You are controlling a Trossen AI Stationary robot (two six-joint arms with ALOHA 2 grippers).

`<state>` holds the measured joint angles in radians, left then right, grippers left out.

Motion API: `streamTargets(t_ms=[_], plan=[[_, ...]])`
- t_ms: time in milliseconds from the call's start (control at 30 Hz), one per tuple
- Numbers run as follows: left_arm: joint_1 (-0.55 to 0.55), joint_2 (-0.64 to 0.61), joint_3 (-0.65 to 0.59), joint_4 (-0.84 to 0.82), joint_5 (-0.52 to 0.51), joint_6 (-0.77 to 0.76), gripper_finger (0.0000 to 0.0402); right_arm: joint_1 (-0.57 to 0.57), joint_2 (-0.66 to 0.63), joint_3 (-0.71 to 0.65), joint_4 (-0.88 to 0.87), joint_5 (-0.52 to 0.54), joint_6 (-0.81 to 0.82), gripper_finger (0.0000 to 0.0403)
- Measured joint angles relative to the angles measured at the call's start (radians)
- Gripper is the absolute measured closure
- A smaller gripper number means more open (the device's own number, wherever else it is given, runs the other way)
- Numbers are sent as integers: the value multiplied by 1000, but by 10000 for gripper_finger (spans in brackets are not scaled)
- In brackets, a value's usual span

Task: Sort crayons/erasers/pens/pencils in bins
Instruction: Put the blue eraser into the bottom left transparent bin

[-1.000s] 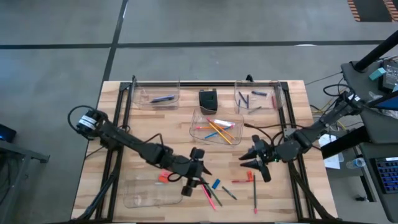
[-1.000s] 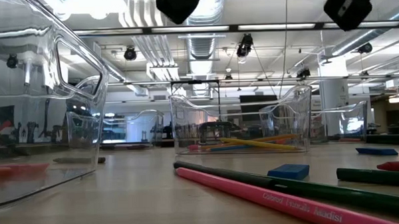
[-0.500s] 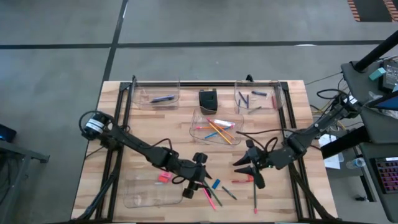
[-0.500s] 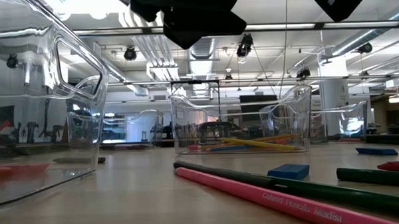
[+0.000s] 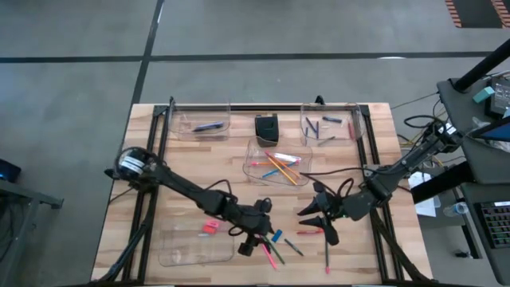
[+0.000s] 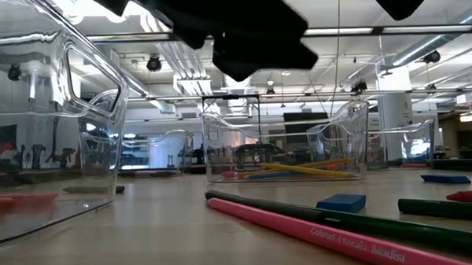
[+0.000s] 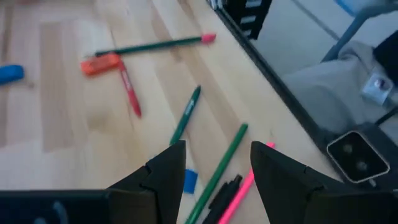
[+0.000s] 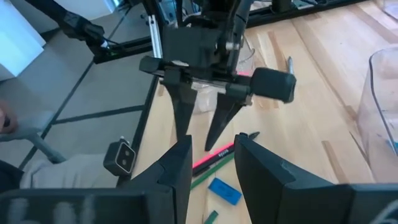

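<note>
The left claw (image 5: pixel 253 243) is hovering low over the worktop (image 5: pixel 183 167) near its 6 o'clock edge, fingers spread and holding nothing, pointed down over the loose pink pencil (image 5: pixel 269 253) and green pencil (image 5: pixel 275 251) lying side by side. That placement suggests it is lining up to straddle one of these sticks for a pick. A blue eraser (image 5: pixel 276 236) is lying just beside them at about 1 o'clock.

The right claw (image 5: pixel 319 217) is waiting toward 3 o'clock of the left one, fingers parted and empty, near a red crayon (image 5: pixel 309 231) and another green pencil (image 5: pixel 326 247).

The bins are standing in separate spots so each kind stays apart. The centre bin (image 5: pixel 253 166) is already holding orange, yellow and blue pencils. The bin at 11 o'clock (image 5: pixel 185 123) is holding a dark pen. The bin at 1 o'clock (image 5: pixel 312 119) is holding short dark crayons. The bin near 7 o'clock (image 5: pixel 179 247) is carrying a red eraser (image 5: pixel 209 227) at its rim. A small black box (image 5: pixel 266 127) is sitting at 12 o'clock.

Sorting looks partly done; several sticks and an eraser are still lying loose.
</note>
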<state>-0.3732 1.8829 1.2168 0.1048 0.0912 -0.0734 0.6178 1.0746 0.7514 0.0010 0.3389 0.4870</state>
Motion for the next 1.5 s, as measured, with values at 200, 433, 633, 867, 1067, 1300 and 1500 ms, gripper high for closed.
streamTargets(t_ms=[200,433,633,867,1067,1300,1500], plan=[[28,76,51,-18,11,9,235,0,12,-1,-3,-1,3,294],[61,144,60,-16,12,54,235,0,30,-3,-23,-2,29,294],[101,175,59,55,7,72,235,0,31,-3,-25,2,54,294],[103,242,80,102,68,79,235,-1,39,-3,-27,2,55,294],[118,258,107,95,87,80,235,-1,40,-3,-26,2,55,294],[120,259,101,56,95,80,235,-1,40,-3,-27,2,53,294],[120,259,99,56,95,83,235,-1,40,-3,-26,2,53,294]])
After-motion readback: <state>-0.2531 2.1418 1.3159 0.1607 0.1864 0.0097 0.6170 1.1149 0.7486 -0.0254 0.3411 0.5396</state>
